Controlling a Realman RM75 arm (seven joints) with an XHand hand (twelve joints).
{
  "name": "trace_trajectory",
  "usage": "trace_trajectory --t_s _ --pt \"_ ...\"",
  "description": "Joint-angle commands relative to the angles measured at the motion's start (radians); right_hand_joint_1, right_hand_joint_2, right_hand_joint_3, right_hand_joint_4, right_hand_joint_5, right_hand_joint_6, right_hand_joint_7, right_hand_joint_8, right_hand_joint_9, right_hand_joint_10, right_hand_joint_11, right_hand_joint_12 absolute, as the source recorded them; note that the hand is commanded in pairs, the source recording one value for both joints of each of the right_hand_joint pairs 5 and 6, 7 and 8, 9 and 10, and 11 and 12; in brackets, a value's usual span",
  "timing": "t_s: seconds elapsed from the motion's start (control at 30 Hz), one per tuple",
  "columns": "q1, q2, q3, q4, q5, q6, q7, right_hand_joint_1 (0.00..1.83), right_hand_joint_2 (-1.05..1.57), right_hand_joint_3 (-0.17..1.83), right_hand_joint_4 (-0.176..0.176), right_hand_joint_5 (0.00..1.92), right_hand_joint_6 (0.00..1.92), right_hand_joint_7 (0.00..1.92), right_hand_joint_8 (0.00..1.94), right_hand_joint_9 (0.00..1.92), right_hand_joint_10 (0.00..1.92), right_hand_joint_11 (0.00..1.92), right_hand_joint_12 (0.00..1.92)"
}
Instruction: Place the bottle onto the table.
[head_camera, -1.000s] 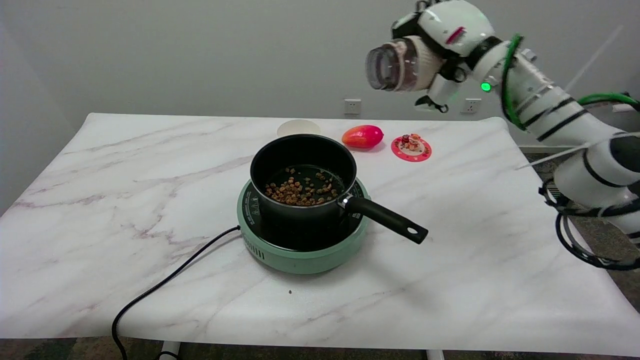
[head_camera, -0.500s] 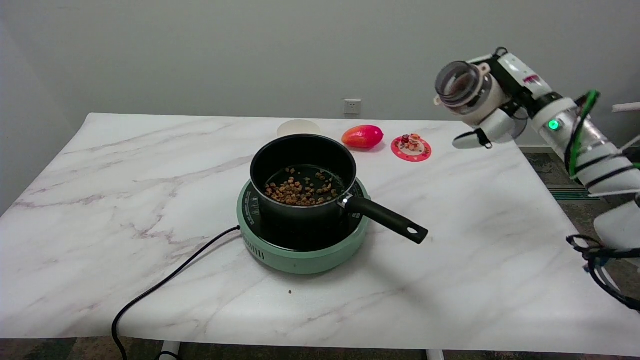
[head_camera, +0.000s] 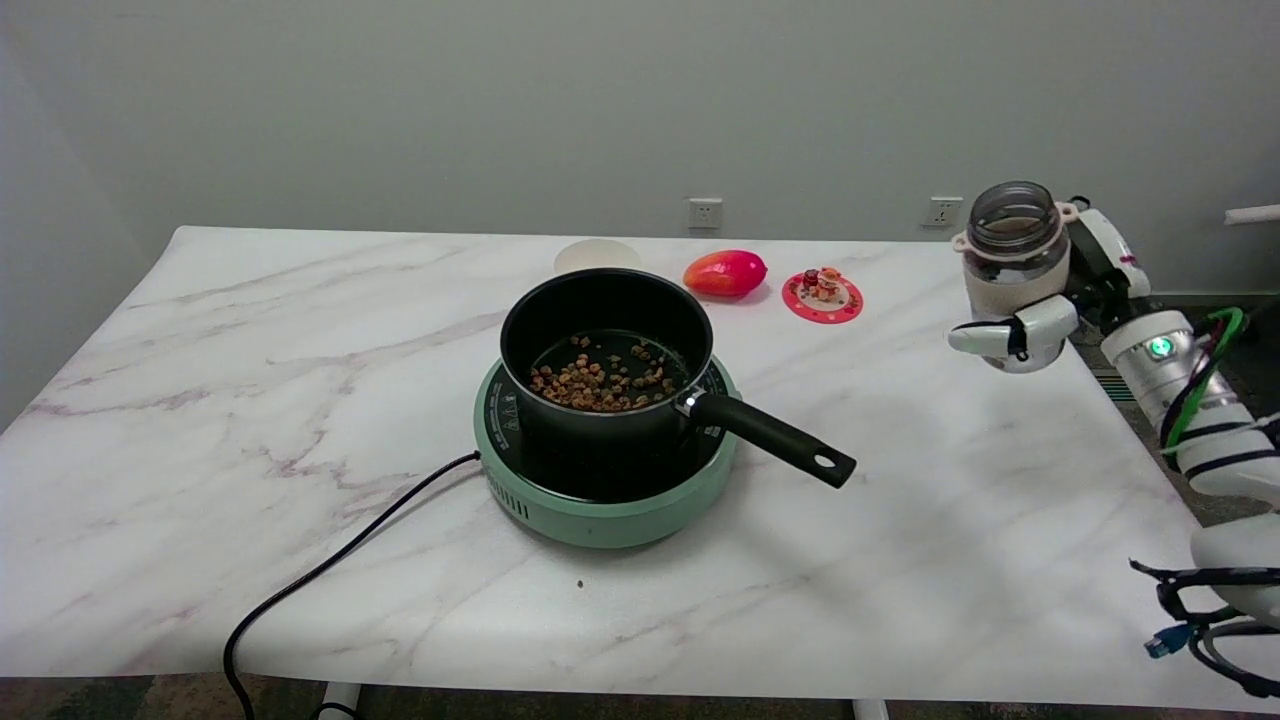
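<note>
The right hand (head_camera: 1040, 320) is wrapped around the bottle (head_camera: 1012, 250), fingers closed on its pale lower body, one finger sticking out toward the pan. The bottle is upright, its clear open neck pointing up, at the table's (head_camera: 300, 330) far right edge and well to the right of the black saucepan (head_camera: 600, 345). Its base is held clear of the marble. The saucepan sits on a green hotplate (head_camera: 600, 505), brown bits scattered inside, handle pointing to the bottle's side, toward the near right. Behind the pan: a pale round lid (head_camera: 597, 256), a red-orange fruit (head_camera: 725, 272), and a red coaster (head_camera: 823, 296) with small figures. The black cord (head_camera: 330, 565) runs off left of the pan.
</note>
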Motion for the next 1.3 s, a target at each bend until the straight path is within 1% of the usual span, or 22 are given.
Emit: trace_trajectory --t_s 0.03,0.1,0.27,0.33,0.43,0.67,0.9,1.3 --pt "0.147 -0.013 -0.220 -0.433 0.291 0.304 0.062 1.56 1.06 0.58 0.000 1.92 1.92 1.92 1.92 1.73 1.73 1.25 1.25" --pt "0.218 -0.015 -0.274 -0.504 0.291 0.328 0.079 1.57 1.05 0.59 0.000 1.92 1.92 1.92 1.92 1.72 1.72 1.25 1.25" --pt "0.416 -0.057 -0.393 -0.672 0.283 0.357 0.119 1.57 1.03 0.61 0.000 1.92 1.92 1.92 1.92 1.72 1.72 1.25 1.25" --pt "0.471 -0.067 -0.438 -0.727 0.281 0.365 0.125 1.58 1.01 0.62 0.000 1.92 1.92 1.92 1.92 1.71 1.71 1.25 1.25" --pt "0.512 -0.075 -0.483 -0.752 0.281 0.355 0.126 1.59 0.98 0.66 0.000 1.92 1.92 1.92 1.92 1.70 1.70 1.24 1.24" --pt "0.532 -0.106 -0.500 -0.752 0.283 0.337 0.126 1.60 0.94 0.69 0.000 1.92 1.92 1.92 1.92 1.69 1.69 1.24 1.24" --pt "0.516 -0.133 -0.498 -0.749 0.288 0.354 0.126 1.61 0.90 0.75 0.000 1.92 1.92 1.92 1.92 1.68 1.68 1.23 1.23" --pt "0.495 -0.170 -0.492 -0.753 0.288 0.372 0.127 1.62 0.89 0.77 0.000 1.92 1.92 1.92 1.92 1.68 1.68 1.22 1.22"
